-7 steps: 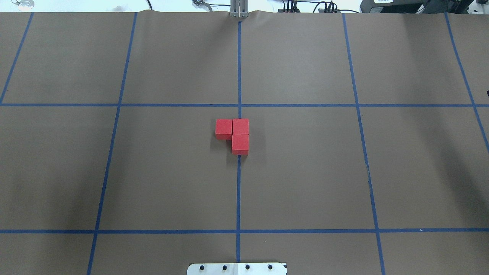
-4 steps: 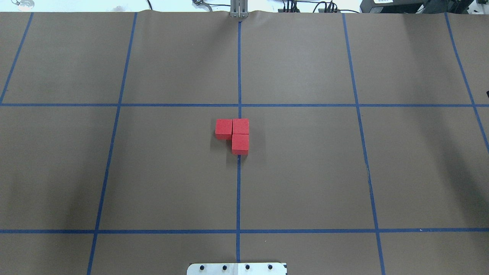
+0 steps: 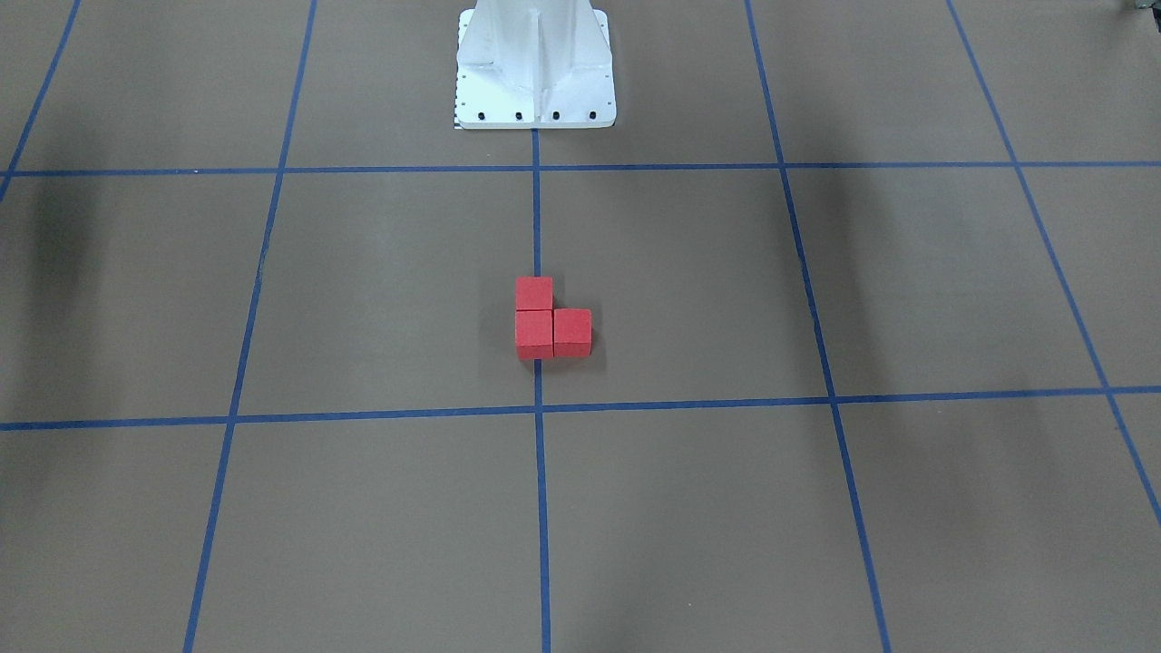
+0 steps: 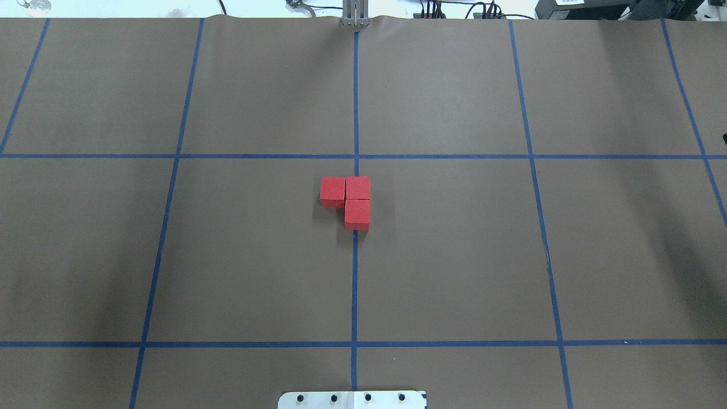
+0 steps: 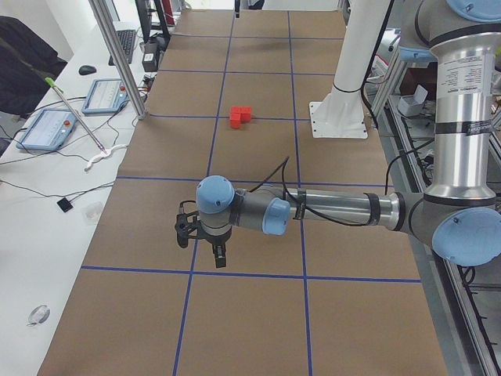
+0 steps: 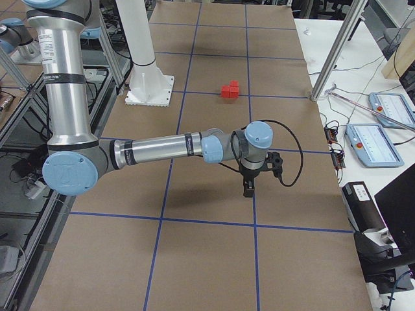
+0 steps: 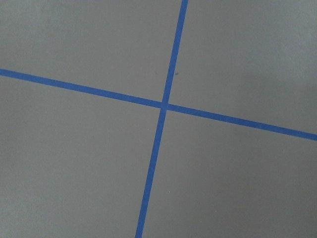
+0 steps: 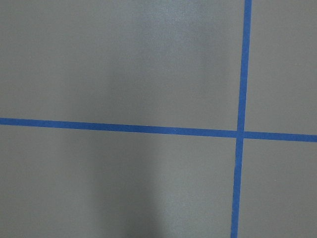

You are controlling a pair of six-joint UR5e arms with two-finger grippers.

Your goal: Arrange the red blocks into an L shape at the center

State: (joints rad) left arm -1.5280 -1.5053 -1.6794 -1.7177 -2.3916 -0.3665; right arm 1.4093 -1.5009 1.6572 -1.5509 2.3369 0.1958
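Brown table, 3 red blocks, white base

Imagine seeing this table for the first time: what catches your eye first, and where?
The three red blocks stand out at once: bright against the brown surface, touching in an L at the center, two of them on the blue tape line. Next, in the side views, the left gripper and right gripper each hang over the surface, away from the blocks.

Both arms stretched out level, grippers pointing down.
The left arm lies horizontal, left gripper hanging straight down; the right arm and right gripper mirror it. Finger spacing cannot be told.
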